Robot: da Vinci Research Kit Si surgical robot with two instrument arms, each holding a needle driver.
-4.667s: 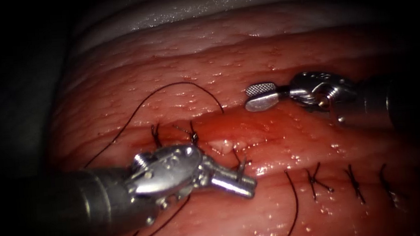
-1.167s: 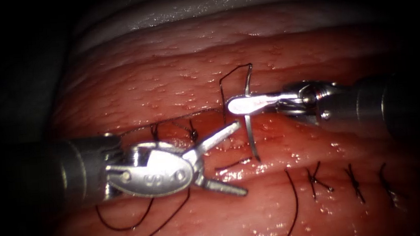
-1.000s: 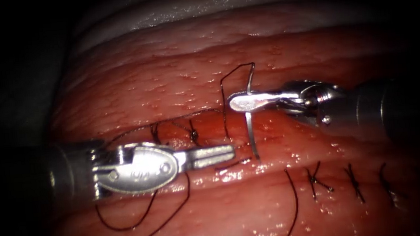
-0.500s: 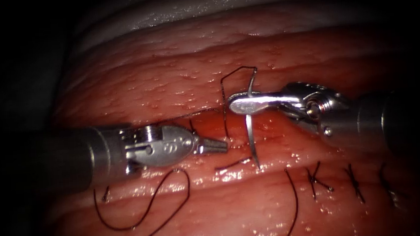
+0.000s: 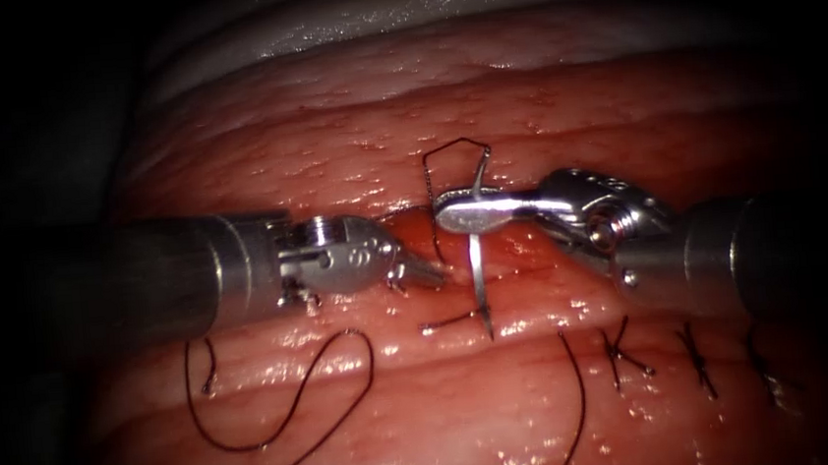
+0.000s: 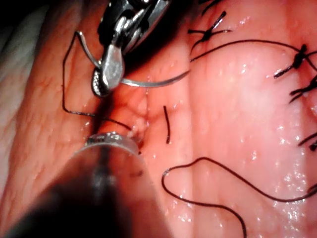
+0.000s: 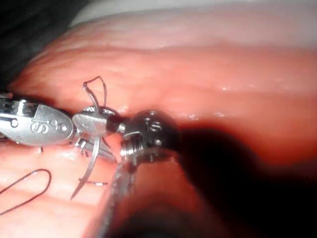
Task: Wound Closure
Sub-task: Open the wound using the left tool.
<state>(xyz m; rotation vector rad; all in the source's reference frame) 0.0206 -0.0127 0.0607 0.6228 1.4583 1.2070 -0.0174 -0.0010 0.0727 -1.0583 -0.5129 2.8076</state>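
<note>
The right tool point(image 5: 467, 214) jaws are clamped on the needle point(image 5: 478, 275) near its thread end, its point hanging free just above the cut point(image 5: 514, 254). The left tool point(image 5: 415, 272), jaws now closed and holding nothing, has moved up beside it, thread point(image 5: 438, 166) trailing across the tissue point(image 5: 428, 409).

The tissue point(image 5: 425, 123) is glossy red banded with pale pink; the thread point(image 5: 290, 410) is dark; the needle point(image 5: 478, 277) and each end effector are silver.

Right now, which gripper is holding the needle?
The right gripper, shut on the needle near its thread end. The left gripper holds nothing.
</note>
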